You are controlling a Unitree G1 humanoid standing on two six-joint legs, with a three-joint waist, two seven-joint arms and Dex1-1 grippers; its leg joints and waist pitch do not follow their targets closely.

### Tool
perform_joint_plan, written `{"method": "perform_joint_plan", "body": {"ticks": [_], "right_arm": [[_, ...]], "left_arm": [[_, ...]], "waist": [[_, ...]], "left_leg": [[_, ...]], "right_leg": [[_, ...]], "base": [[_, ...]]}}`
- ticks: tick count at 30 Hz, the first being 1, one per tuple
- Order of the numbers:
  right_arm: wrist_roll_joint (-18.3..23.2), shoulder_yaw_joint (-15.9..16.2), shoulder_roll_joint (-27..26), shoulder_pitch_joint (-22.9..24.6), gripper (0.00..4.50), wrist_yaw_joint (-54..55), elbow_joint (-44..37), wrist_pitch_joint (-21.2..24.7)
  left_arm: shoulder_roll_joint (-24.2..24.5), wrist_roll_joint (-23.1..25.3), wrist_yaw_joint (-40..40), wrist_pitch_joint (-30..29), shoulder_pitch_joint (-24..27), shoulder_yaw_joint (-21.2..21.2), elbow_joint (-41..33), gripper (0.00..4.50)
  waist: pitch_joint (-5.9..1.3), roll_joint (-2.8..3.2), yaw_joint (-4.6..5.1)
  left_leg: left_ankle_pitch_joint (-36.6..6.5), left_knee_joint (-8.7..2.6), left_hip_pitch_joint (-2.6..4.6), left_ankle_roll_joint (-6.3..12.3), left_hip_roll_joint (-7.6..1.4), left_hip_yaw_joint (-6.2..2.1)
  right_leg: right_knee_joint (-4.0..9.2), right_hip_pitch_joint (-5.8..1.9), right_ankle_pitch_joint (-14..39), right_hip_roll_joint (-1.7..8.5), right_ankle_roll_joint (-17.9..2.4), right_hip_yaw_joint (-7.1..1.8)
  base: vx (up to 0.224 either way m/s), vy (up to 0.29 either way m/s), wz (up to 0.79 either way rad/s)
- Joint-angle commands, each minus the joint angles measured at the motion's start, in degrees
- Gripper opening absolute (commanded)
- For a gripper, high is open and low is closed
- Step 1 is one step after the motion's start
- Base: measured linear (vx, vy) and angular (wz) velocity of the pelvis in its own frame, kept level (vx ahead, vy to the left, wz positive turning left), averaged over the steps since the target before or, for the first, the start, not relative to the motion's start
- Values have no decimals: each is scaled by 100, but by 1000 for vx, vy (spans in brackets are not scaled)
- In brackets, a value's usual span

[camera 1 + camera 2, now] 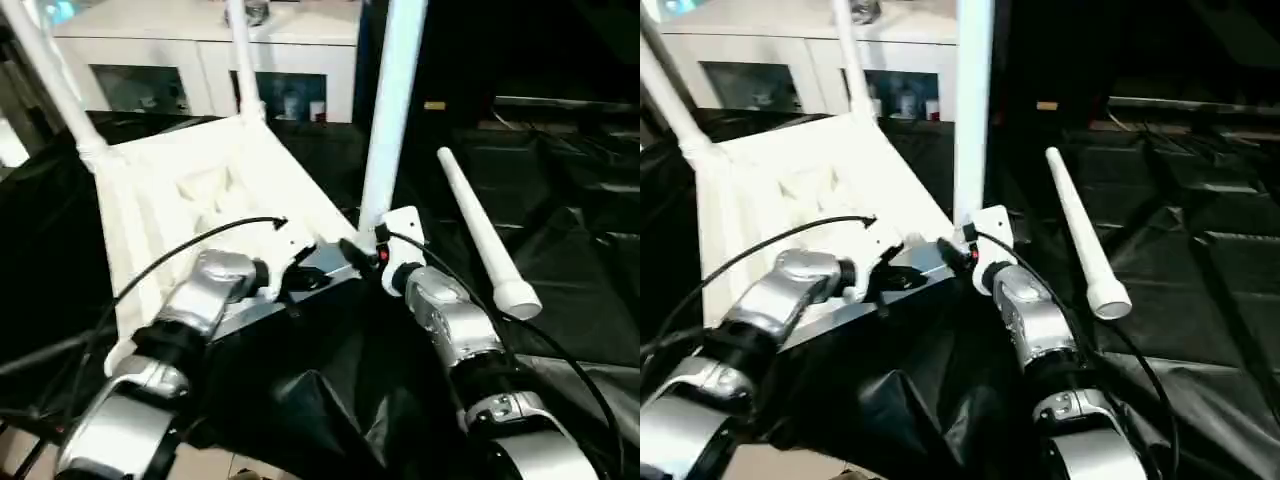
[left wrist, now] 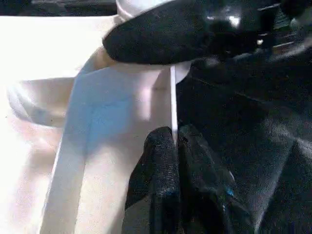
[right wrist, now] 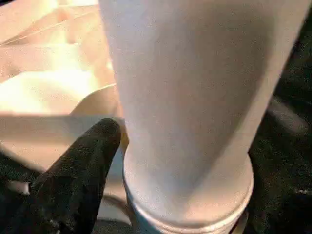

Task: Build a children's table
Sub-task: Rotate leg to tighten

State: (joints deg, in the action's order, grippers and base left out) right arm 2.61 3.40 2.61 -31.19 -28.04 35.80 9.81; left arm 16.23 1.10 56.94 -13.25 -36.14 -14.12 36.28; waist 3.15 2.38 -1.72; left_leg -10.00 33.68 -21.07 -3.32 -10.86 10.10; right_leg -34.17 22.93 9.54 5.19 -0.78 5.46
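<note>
A: Where was the children's table?

B: Upside down on the black-covered floor, ribbed underside up, tilted toward the robot. Three white legs stood in its corner sockets: two at the far corners and one at the near right corner. The fourth leg lay loose on the black sheet, just to the right of the top and apart from it.

A: Left pincer?

B: Fingers pressed together at the near rim of the top; whether they pinched the thin edge, I could not tell.

A: Right pincer?

B: At the base of the near right leg, fingers apart on either side of the tube. One black finger sat beside the tube at the socket; contact unclear.

A: Background?

B: A white cabinet with glass doors behind the table.
</note>
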Motion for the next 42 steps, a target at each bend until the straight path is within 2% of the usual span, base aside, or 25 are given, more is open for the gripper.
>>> {"method": "perform_joint_plan", "body": {"ticks": [1, 2, 3, 4, 5, 6, 8, 11, 13, 15, 16, 19, 24, 25, 27, 28, 29, 30, 31, 32, 33, 34, 38, 39, 42], "right_arm": [[105, 676, -34, 98, 380, -1002, -210, 48], [105, 676, -34, 98, 380, -1002, -210, 48], [130, 904, 270, 223, 380, -1686, -500, -17], [135, 932, 330, 244, 380, -1803, -552, -19], [178, 972, 478, 289, 380, -2082, -670, 0], [231, 983, 602, 320, 380, -2305, -759, 34], [270, 1001, 727, 350, 380, -2506, -840, 81], [344, 1092, 1054, 455, 380, -3041, -1071, 183], [362, 1168, 1246, 543, 380, -3334, -1230, 187], [368, 1156, 1263, 557, 380, -3361, -1243, 199], [384, 1141, 1271, 567, 365, -3375, -1258, 211], [445, 1096, 1255, 580, 345, -3397, -1291, 309], [488, 1093, 1214, 561, 312, -3411, -1284, 389], [456, 1095, 1038, 483, 289, -3210, -1109, 360], [410, 1060, 864, 411, 284, -2954, -887, 318], [359, 1018, 675, 335, 283, -2665, -642, 278], [290, 924, 500, 289, 277, -2231, -422, 247], [290, 924, 500, 289, 277, -2231, -422, 247], [196, 761, 270, 264, 275, -1537, -159, 182], [160, 700, 188, 256, 275, -1261, -62, 163], [137, 663, 137, 251, 275, -1093, -2, 152], [40, 500, -98, 199, 274, -327, 261, 136], [40, 358, -485, 61, 274, 146, 546, 64], [55, 368, -568, 34, 274, 80, 558, 14], [25, 407, -652, -6, 274, -25, 545, -76]], "left_arm": [[16, -192, 681, 313, 69, -280, -490, 0], [16, -192, 681, 313, 69, -280, -490, 0], [196, -286, 1092, 454, 215, -341, -693, 0], [229, -314, 1174, 471, 243, -346, -735, 0], [316, -377, 1357, 477, 312, -360, -842, 0], [392, -428, 1505, 457, 371, -372, -937, 0], [471, -435, 1599, 445, 417, -390, -1000, 0], [648, -414, 1775, 512, 493, -416, -1044, 0], [743, -403, 1909, 526, 536, -409, -1079, 0], [752, -401, 1919, 534, 541, -403, -1081, 0], [762, -401, 1935, 532, 549, -395, -1096, 0], [768, -400, 1935, 513, 558, -383, -1126, 0], [735, -396, 1884, 498, 550, -393, -1118, 0], [647, -385, 1748, 438, 528, -350, -1068, 0], [556, -355, 1536, 368, 483, -296, -993, 0], [456, -318, 1291, 289, 430, -234, -905, 0], [341, -274, 1005, 192, 345, -165, -782, 0], [341, -274, 1005, 192, 345, -165, -782, 0], [144, -177, 509, 57, 182, -76, -551, 0], [51, -148, 293, -11, 104, -32, -443, 0], [-5, -131, 161, -53, 56, -5, -378, 0], [-251, -69, -366, -208, -155, 98, -108, 0], [-567, -46, -779, -260, -381, 183, 127, 0], [-609, -39, -745, -230, -401, 164, 132, 0], [-629, -17, -583, -90, -402, 88, 111, 0]], "waist": [[-402, 0, -39], [-404, 5, -45], [-400, 11, -67], [-411, 21, -88], [-411, 15, -98], [-430, 18, -120], [-423, 27, -141], [-408, 14, -193], [-388, 10, -233], [-374, -9, -237], [-370, -2, -250], [-373, -1, -262], [-394, -16, -281], [-398, -16, -289], [-399, -28, -284], [-384, -12, -258], [-361, -30, -221], [-361, -30, -221], [-334, -39, -172], [-334, -27, -155], [-329, -58, -125], [-326, -50, -114], [-322, -49, -93], [-320, -23, -90], [-328, -40, -82]], "left_leg": [[-1662, -425, 26, 160, -212, -93], [-1593, -420, 28, 189, -214, -83], [-1529, -409, 55, 220, -221, -67], [-1439, -406, 29, 264, -241, -69], [-1393, -404, 39, 280, -245, -56], [-1280, -397, 38, 313, -250, -64], [-1180, -392, 36, 364, -265, -53], [-1281, -386, 45, 351, -253, -34], [-1488, -400, 74, 278, -260, -32], [-1602, -414, 66, 208, -258, -39], [-1680, -423, 83, 157, -260, -47], [-1693, -436, 82, 93, -259, -61], [-1508, -421, 72, 123, -255, -55], [-1413, -415, 56, 142, -253, -55], [-1397, -413, 58, 147, -251, -53], [-1487, -412, 63, 97, -242, -49], [-1614, -427, 59, 15, -227, -64], [-1614, -427, 59, 15, -227, -64], [-1823, -427, 94, -62, -207, -66], [-1905, -431, 110, -102, -205, -81], [-1937, -437, 103, -111, -198, -89], [-1977, -437, 111, -108, -196, -94], [-2161, -423, 139, -41, -173, -110], [-2191, -427, 139, -37, -174, -114], [-2230, -449, 118, -1, -187, -126]], "right_leg": [[428, -305, 1513, 356, -1195, -305], [421, -300, 1419, 356, -1228, -306], [418, -280, 1296, 353, -1295, -313], [381, -311, 1122, 346, -1328, -308], [370, -290, 1018, 334, -1358, -310], [323, -319, 787, 324, -1429, -300], [301, -306, 593, 324, -1503, -301], [328, -297, 800, 335, -1506, -305], [379, -276, 1233, 347, -1400, -316], [407, -275, 1528, 357, -1319, -319], [424, -264, 1721, 362, -1255, -320], [431, -261, 1816, 357, -1174, -323], [404, -270, 1590, 356, -1199, -325], [386, -277, 1461, 356, -1230, -323], [383, -272, 1433, 358, -1247, -320], [396, -243, 1566, 367, -1270, -322], [429, -258, 1881, 373, -1191, -312], [429, -258, 1881, 373, -1191, -312], [489, -223, 2354, 369, -1039, -309], [502, -218, 2496, 378, -1008, -303], [539, -228, 2715, 378, -895, -292], [568, -218, 2861, 383, -811, -288], [652, -176, 3222, 386, -638, -252], [653, -173, 3226, 381, -626, -251], [648, -190, 3130, 375, -601, -248]], "base": [[0, 0, 0], [0, 0, 0], [0, 0, 0], [0, 0, 0], [0, 0, 0], [0, 0, 0], [0, 0, 0], [0, 0, 0], [0, 0, 0], [0, 0, 0], [0, 0, 0], [0, 0, 0], [0, 0, 0], [0, 0, 0], [0, 0, 0], [0, 0, 0], [0, 0, 0], [0, 0, 0], [0, 0, 0], [0, 0, 0], [0, 0, 0], [0, 0, 0], [0, 0, 0], [0, 0, 0], [0, 0, 0]]}}
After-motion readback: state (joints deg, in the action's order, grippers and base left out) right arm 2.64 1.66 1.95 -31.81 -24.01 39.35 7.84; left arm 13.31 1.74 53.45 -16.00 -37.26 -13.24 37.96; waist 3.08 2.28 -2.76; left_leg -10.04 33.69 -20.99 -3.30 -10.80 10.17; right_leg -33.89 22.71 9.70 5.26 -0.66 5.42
